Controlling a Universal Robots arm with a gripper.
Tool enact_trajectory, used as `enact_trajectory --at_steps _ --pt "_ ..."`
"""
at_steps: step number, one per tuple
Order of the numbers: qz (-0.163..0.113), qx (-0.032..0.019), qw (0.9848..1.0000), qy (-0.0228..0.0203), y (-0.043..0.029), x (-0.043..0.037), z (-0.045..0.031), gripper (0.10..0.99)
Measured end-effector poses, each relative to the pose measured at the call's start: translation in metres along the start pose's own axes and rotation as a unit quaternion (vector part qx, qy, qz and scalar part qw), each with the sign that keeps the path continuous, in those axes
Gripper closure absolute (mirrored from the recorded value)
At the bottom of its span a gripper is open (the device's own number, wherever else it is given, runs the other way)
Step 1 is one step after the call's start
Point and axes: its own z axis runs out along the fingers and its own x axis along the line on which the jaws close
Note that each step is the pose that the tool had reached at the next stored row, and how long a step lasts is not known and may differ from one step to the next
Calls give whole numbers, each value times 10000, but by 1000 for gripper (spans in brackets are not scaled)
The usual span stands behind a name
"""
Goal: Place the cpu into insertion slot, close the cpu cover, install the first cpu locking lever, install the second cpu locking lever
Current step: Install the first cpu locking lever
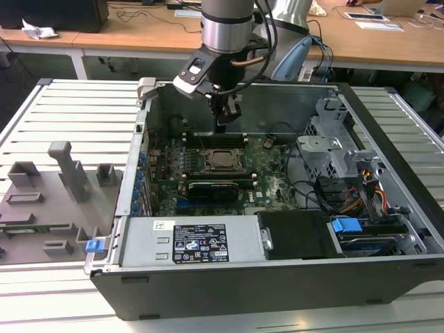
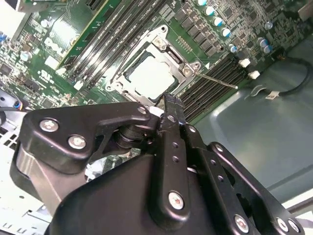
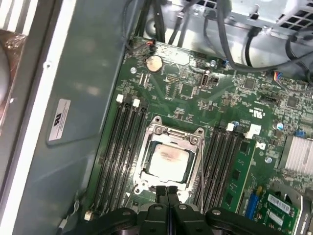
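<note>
The cpu [image 3: 167, 161] [image 2: 150, 78] [image 1: 223, 159] lies flat in the insertion slot [image 3: 142, 182] on the green board, silver top up. The cpu cover [image 3: 176, 133] [image 2: 172, 53] lies down around it, and the chip shows through its window. A thin metal locking lever [image 2: 220, 81] sticks out from the socket's corner over the memory slots. My gripper [image 3: 168, 195] [image 2: 172, 105] [image 1: 224, 123] hangs just above the socket's edge on the case-wall side, its black fingers [image 3: 161, 196] pressed together with nothing between them.
Long black memory slots [image 3: 120, 147] flank the socket on both sides. A black expansion card [image 1: 211, 187] lies in front of it, the power supply [image 1: 187, 243] nearer still. A drive cage [image 1: 333, 149] and cables [image 1: 368, 198] fill the exterior view's right. A grey fixture [image 1: 55, 187] sits outside the case.
</note>
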Motion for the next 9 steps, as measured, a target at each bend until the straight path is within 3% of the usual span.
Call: enact_trajectory --at_steps 5,9 --pt "-550 11 9985 12 0 0 1 980" --pt "-796 16 9968 18 0 0 0 980"
